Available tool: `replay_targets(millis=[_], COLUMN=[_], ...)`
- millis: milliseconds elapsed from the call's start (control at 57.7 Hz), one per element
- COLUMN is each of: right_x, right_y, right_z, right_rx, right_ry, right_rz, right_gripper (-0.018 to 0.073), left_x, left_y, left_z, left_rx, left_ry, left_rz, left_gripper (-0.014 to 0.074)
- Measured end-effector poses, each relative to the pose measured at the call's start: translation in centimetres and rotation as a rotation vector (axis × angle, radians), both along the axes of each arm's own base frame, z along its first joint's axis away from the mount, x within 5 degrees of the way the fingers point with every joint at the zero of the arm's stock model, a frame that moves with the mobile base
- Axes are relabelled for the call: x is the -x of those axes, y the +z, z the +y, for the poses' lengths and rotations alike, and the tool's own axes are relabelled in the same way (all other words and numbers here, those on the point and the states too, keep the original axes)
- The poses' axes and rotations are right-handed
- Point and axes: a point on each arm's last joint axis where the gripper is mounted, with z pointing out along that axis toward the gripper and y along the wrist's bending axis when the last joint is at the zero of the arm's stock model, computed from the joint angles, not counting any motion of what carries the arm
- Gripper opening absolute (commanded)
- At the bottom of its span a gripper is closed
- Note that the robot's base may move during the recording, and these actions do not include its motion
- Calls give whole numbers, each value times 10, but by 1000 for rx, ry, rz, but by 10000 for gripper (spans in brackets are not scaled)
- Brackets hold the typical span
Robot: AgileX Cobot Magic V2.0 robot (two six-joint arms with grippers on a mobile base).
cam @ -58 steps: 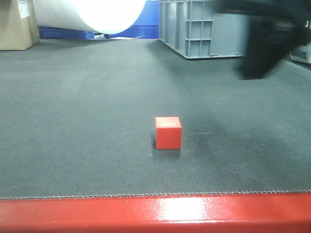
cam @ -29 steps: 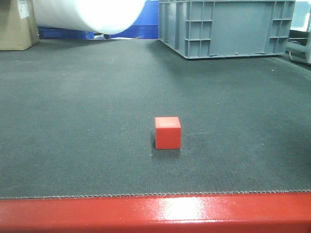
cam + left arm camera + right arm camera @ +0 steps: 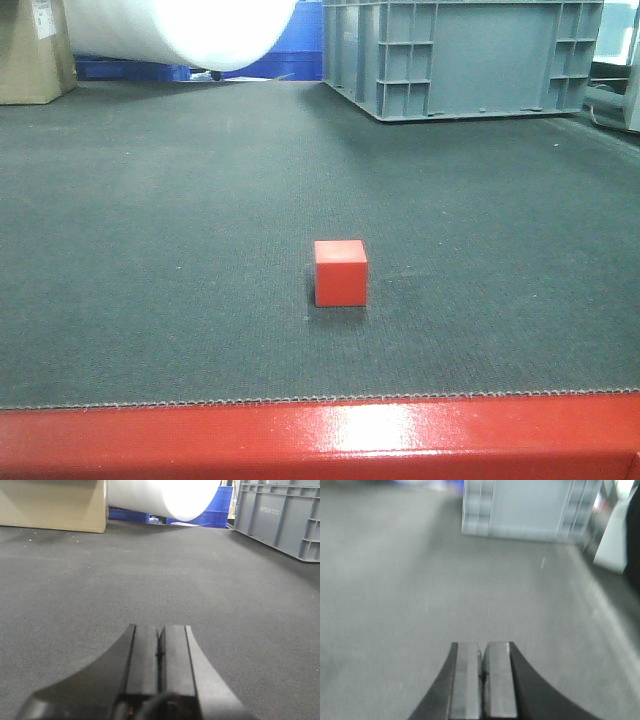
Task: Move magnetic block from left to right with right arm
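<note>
The magnetic block point(image 3: 340, 272), a small bright-red cube, rests alone on the dark grey mat point(image 3: 150, 250) in the front-facing view, a little ahead of the glossy red table edge point(image 3: 320, 440). Neither arm shows in that view. In the left wrist view my left gripper point(image 3: 159, 630) is shut, its two pads pressed together over bare mat. My right gripper point(image 3: 483, 647) is also shut with nothing between the pads; that view is blurred. The block appears in neither wrist view.
A grey plastic crate point(image 3: 465, 55) stands at the back right, seen also as a crate point(image 3: 527, 507) ahead of the right gripper. A large white roll point(image 3: 180, 30), a cardboard box point(image 3: 35, 50) and blue bins point(image 3: 290, 50) line the back left.
A dark blurred arm at the upper right one second ago has left the front-facing view. The block's image has shifted slightly left; it stays on the mat.
</note>
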Motion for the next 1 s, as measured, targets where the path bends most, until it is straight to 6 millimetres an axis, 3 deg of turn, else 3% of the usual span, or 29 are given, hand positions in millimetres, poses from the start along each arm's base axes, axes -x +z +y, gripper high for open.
replay_targets(millis=[173, 572, 1005], right_x=[14, 15, 20], right_y=[6, 6, -27], right_z=[-1, -1, -8], right_rx=[-10, -10, -8], right_ry=[0, 0, -96], right_rz=[-104, -112, -183], right_gripper=[64, 64, 64], left_x=[0, 0, 0], left_y=[0, 0, 0], left_z=[0, 0, 0], left_rx=[0, 0, 0], left_ry=[0, 0, 0], left_rz=[0, 0, 0], left_gripper=[-126, -126, -126])
